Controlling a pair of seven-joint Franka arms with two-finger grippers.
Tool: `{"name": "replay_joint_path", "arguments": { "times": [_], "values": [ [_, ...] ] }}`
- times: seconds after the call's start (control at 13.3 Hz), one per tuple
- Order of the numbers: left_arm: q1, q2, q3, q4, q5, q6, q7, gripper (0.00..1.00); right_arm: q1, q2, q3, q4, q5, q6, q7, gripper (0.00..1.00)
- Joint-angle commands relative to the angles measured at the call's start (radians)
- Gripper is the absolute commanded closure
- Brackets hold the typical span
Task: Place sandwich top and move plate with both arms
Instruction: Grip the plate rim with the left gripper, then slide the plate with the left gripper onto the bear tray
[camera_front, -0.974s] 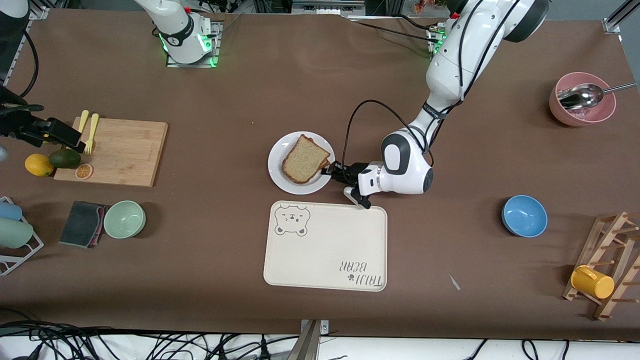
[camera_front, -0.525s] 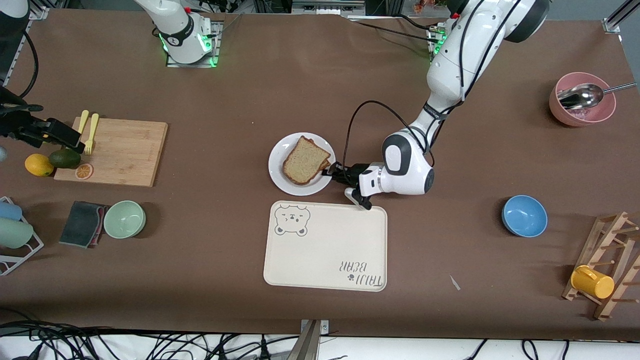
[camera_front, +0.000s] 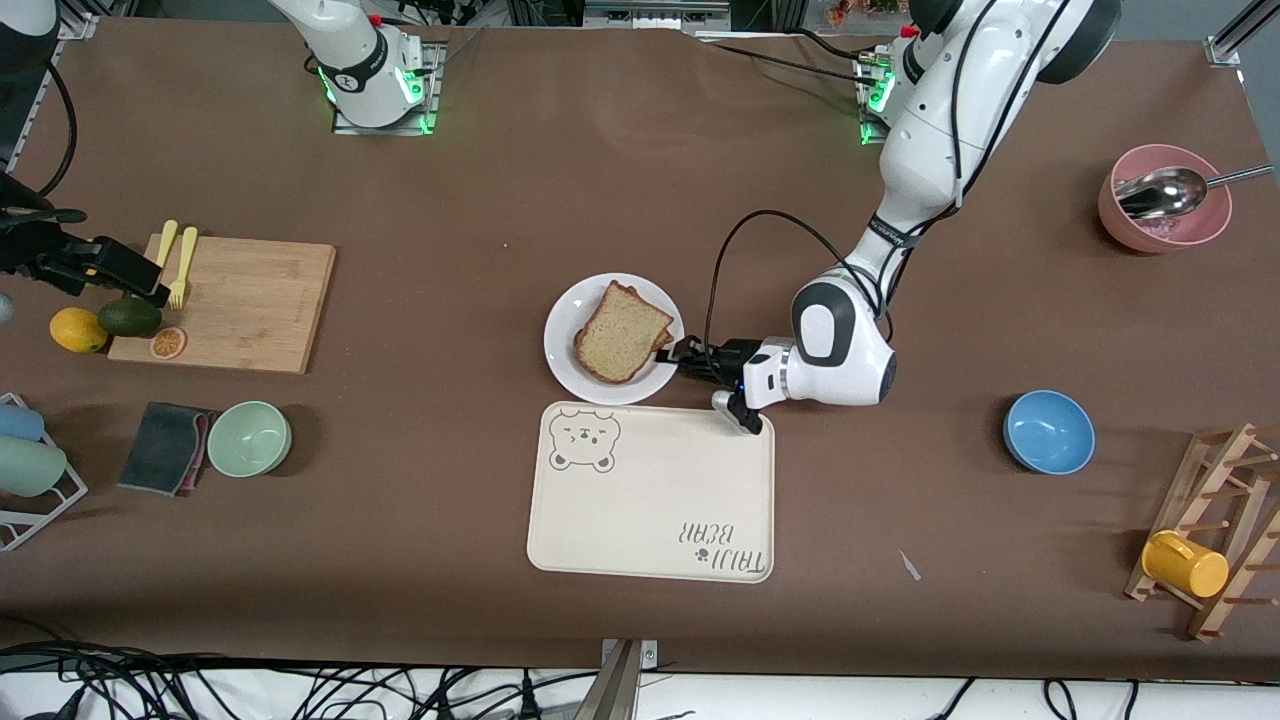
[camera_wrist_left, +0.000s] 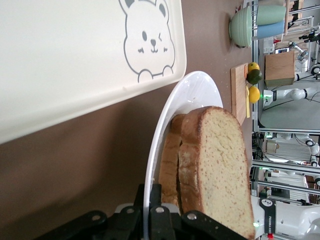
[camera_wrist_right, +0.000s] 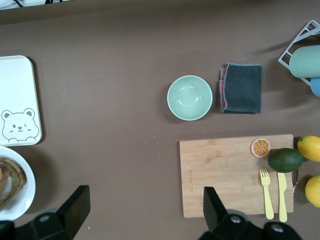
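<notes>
Since a second ago the plate (camera_front: 566, 352) has slid a little toward the left arm's end of the desk (camera_front: 640, 180) and closer to the tray (camera_front: 650, 500), carried along by the left tool (camera_front: 686, 358), which has shifted the same way. That left tool is pinched shut on the plate's rim – the left wrist view shows its black fingers (camera_wrist_left: 197, 220) closed over the white edge (camera_wrist_left: 165, 130), just beside the bread. The top slice (camera_front: 621, 331) lies on the plate, stacked on a second slice (camera_wrist_left: 170, 165) whose crust peeks out beneath it; the top slice (camera_wrist_left: 220, 165) is tan with a darker crust. The plate's nearer edge sits just beside the tray's rim, by the bear print (camera_front: 584, 439).

The right tool (camera_wrist_right: 145, 207) hangs over the cutting board (camera_front: 235, 305) at the right arm's end of the desk – its two black fingers (camera_wrist_right: 75, 205) spread wide apart, holding nothing. Below it lie the green bowl (camera_wrist_right: 189, 98), the grey cloth (camera_wrist_right: 241, 88) and the yellow fork (camera_wrist_right: 266, 192)
</notes>
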Motion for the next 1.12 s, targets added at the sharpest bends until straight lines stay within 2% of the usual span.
{"name": "replay_joint_path", "arguments": {
  "times": [0.0,0.22,0.45,0.67,1.05],
  "values": [
    [0.031,-0.036,-0.002,0.008,-0.03,-0.027,-0.012,1.0,-0.007,0.003,0.004,0.011,0.009,0.001,-0.011,0.0],
    [0.036,-0.007,0.009,0.113,-0.024,-0.026,-0.126,1.0,-0.007,0.003,0.004,0.011,0.009,0.001,-0.011,0.0],
    [0.041,0.081,0.039,0.259,-0.021,-0.021,-0.185,1.0,-0.007,0.003,0.004,0.011,0.009,0.001,-0.012,0.0],
    [0.047,0.145,0.113,0.368,-0.024,-0.016,-0.199,1.0,-0.007,0.003,0.004,0.011,0.009,-0.001,-0.012,0.0],
    [0.133,0.156,0.119,0.377,-0.013,-0.026,-0.188,1.0,-0.015,0.005,0.001,0.011,0.006,-0.001,-0.026,0.0]
  ]
}}
